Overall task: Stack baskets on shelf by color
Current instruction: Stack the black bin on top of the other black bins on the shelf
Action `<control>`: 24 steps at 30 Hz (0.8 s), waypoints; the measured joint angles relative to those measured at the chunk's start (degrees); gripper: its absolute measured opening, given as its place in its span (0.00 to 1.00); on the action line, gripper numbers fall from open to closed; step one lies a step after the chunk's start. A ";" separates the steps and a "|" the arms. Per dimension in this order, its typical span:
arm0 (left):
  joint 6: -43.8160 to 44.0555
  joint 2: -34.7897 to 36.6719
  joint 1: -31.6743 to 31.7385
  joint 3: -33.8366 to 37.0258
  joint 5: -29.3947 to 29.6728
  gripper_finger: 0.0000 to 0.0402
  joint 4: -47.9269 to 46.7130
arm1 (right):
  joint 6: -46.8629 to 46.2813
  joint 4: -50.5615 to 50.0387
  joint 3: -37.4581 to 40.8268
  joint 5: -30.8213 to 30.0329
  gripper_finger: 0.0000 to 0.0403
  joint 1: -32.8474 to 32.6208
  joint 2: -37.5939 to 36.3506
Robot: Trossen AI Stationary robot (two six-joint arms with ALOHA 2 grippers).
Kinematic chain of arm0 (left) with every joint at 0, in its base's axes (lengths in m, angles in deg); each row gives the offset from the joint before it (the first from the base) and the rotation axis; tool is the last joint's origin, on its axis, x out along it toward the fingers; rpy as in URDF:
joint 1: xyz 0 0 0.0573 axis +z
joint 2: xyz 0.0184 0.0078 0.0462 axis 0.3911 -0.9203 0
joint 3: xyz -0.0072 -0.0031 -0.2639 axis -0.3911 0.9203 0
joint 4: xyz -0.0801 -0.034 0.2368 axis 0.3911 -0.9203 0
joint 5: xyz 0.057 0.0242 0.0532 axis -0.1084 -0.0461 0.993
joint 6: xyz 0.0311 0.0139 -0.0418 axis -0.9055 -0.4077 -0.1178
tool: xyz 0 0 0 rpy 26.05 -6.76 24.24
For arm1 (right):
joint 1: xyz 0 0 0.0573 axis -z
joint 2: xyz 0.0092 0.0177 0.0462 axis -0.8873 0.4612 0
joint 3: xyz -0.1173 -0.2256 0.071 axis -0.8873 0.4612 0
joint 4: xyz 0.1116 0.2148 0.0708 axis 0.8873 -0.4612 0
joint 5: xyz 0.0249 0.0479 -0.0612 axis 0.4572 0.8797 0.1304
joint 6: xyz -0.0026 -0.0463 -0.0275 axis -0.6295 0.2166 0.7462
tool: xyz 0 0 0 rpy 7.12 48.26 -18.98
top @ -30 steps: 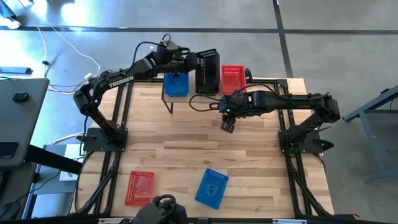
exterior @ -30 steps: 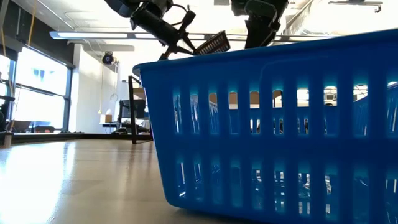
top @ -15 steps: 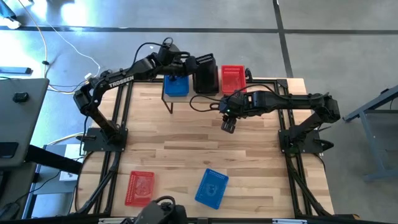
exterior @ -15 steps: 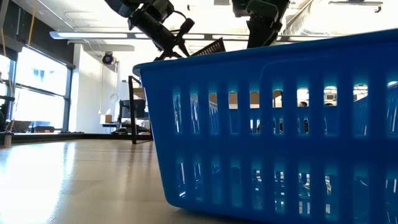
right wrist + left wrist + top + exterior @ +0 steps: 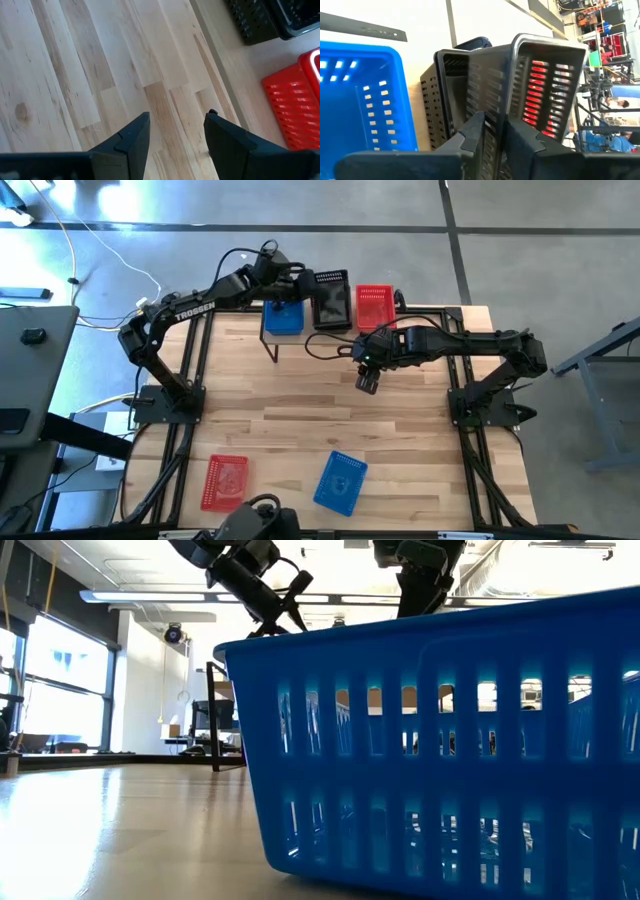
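My left gripper [image 5: 306,284] reaches over the shelf [image 5: 227,62] at the table's far edge and is shut on a black basket [image 5: 332,299]. That basket sits partly inside another black basket [image 5: 442,92] on the shelf, between a blue basket [image 5: 283,317] and a red basket [image 5: 375,306]. My right gripper [image 5: 366,381] hangs open over bare tabletop in front of the shelf, touching nothing. A second red basket [image 5: 226,480] and a second blue basket [image 5: 340,482] rest on their bottoms near the table's near edge. My left gripper pinches the left side wall [image 5: 492,127] of the upper black basket, one finger inside and one outside. The fingers [image 5: 472,135] come from the table's left, slanting down. The basket is slightly tilted, its lower part nested in the black basket beneath.
The near blue basket [image 5: 440,740] fills most of the low view and hides part of the shelf there. The wide middle of the tabletop [image 5: 300,410] is bare wood. The arms' black base frames stand at the left and right table edges.
My left gripper has moved down toward the shelf and turned. The black basket it holds has gone from steeply tipped to nearly level and has sunk between the blue and red baskets. In the low view its raised corner has dropped behind the near blue basket's rim.
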 joint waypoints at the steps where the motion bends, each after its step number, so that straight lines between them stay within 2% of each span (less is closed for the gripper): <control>1: 0.00 0.00 0.00 0.00 0.26 0.15 0.00 | 0.00 -0.02 0.00 0.00 0.43 0.00 0.00; 16: -1.26 0.28 -1.13 0.00 0.62 0.15 0.28 | -1.34 0.00 0.00 -0.04 0.43 0.00 0.00; 20: -5.09 0.28 -1.70 0.00 0.74 0.15 0.83 | -1.46 0.00 0.00 -0.04 0.43 0.00 0.00; 24: -3.76 0.28 -1.99 0.00 0.86 0.15 0.76 | -1.46 0.00 0.00 -0.04 0.43 0.00 0.00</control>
